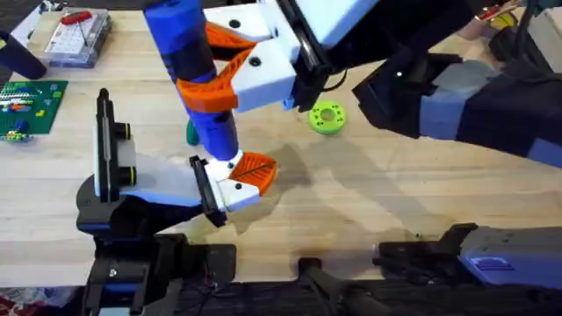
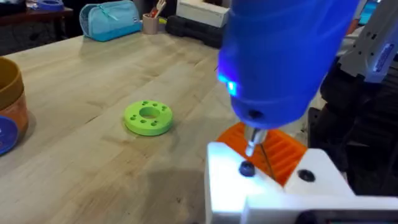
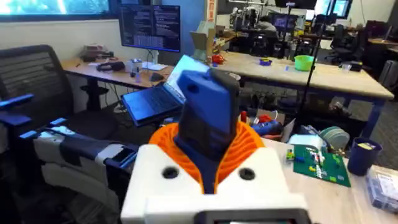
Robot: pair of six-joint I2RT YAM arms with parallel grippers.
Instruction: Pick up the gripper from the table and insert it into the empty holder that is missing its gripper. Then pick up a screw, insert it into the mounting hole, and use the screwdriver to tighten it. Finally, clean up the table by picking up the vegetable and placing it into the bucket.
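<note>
From overhead, my right gripper (image 1: 230, 72) is clamped around the screwdriver (image 1: 195, 75), its white fingers with orange pads pressed against the blue handle. The screwdriver's long axis runs from the far edge of the table down toward my bases, tip end nearest me, landing on the white gripper with orange pad (image 1: 239, 180) seated in the holder (image 1: 114, 167). A sliver of dark green, the vegetable (image 1: 190, 133), peeks out just beside the handle. The lime-green disc (image 1: 327, 117) lies well apart to the right.

In my left wrist view, the screwdriver (image 2: 283, 56) stands nearly upright, handle up, its thin metal tip (image 2: 252, 142) pointing down at a dark screw (image 2: 247, 168) in the white part. The bucket (image 2: 9, 109) sits at the edge, the disc (image 2: 148, 117) between them. My left gripper's fingers stand closed.

In my right wrist view, the blue handle (image 3: 206, 121) rises between my orange pads (image 3: 249, 146), squeezed from both sides.
</note>
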